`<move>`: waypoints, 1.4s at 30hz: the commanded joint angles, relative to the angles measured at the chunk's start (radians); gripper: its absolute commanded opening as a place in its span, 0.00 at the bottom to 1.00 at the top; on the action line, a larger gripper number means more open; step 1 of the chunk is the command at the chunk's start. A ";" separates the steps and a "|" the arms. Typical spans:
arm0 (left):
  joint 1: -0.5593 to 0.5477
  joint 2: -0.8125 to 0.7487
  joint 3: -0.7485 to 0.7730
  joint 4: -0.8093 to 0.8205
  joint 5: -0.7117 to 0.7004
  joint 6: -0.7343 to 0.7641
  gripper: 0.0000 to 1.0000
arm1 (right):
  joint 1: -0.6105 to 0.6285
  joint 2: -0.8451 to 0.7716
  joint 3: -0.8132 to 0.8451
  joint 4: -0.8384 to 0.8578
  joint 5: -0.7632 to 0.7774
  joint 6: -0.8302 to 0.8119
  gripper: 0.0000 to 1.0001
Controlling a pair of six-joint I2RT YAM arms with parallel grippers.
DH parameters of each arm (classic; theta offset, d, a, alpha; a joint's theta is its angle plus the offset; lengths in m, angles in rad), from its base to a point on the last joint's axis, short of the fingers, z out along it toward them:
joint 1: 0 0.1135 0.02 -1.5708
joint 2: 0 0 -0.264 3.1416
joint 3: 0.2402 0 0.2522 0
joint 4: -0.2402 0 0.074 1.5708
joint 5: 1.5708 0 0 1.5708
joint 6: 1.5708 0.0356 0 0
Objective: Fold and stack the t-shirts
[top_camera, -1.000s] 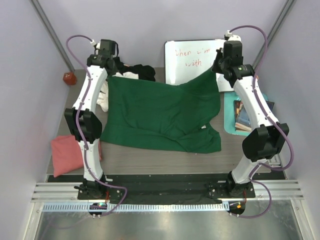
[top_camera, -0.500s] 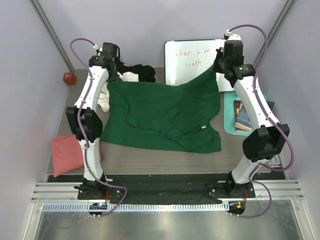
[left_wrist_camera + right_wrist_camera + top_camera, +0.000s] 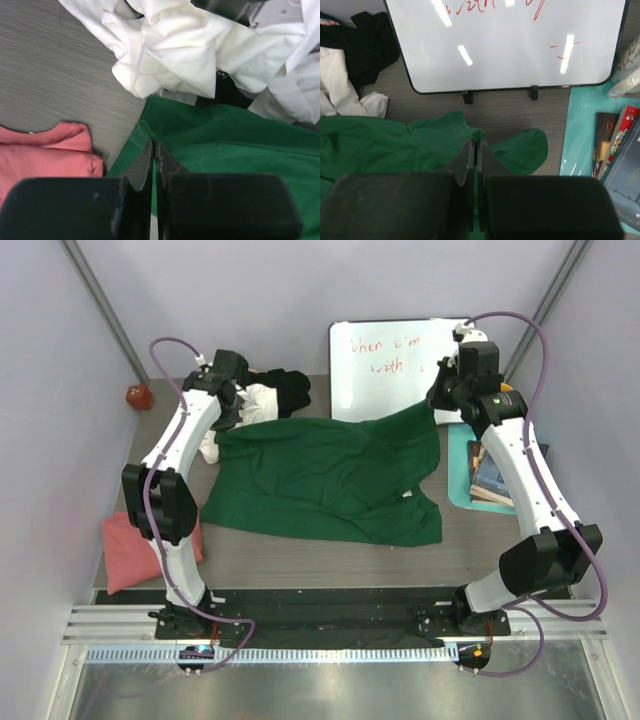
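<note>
The dark green t-shirt [image 3: 330,475] lies spread across the table's middle, its far edge lifted. My left gripper [image 3: 228,415] is shut on its far left corner [image 3: 165,125]. My right gripper [image 3: 440,398] is shut on its far right corner [image 3: 480,137]. The white t-shirt [image 3: 255,400] lies crumpled at the far left, just past the left gripper [image 3: 154,150], and shows large in the left wrist view [image 3: 200,50]. The black t-shirt [image 3: 285,382] lies bunched behind it. The salmon pink t-shirt [image 3: 135,545] lies folded at the near left edge.
A whiteboard [image 3: 390,365] with red writing stands at the back centre. A teal mat [image 3: 470,465] with books [image 3: 490,470] lies at the right. A small red block [image 3: 138,396] sits at the far left.
Both grippers have moved nearer with the green shirt's far edge, and the raised cloth has sunk toward the table. The left gripper has also moved lower.
</note>
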 commanded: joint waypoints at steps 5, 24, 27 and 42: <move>-0.064 -0.046 -0.061 -0.042 -0.091 -0.051 0.00 | -0.003 -0.111 -0.148 -0.077 -0.036 0.073 0.01; 0.009 0.205 0.028 -0.267 -0.178 -0.169 0.00 | -0.003 -0.162 -0.271 -0.209 -0.116 0.088 0.01; 0.012 0.227 0.011 -0.248 -0.192 -0.148 0.00 | -0.005 -0.171 -0.285 -0.211 -0.113 0.099 0.01; 0.008 0.302 0.007 -0.234 -0.103 -0.057 0.00 | -0.005 -0.197 -0.332 -0.309 -0.114 0.168 0.01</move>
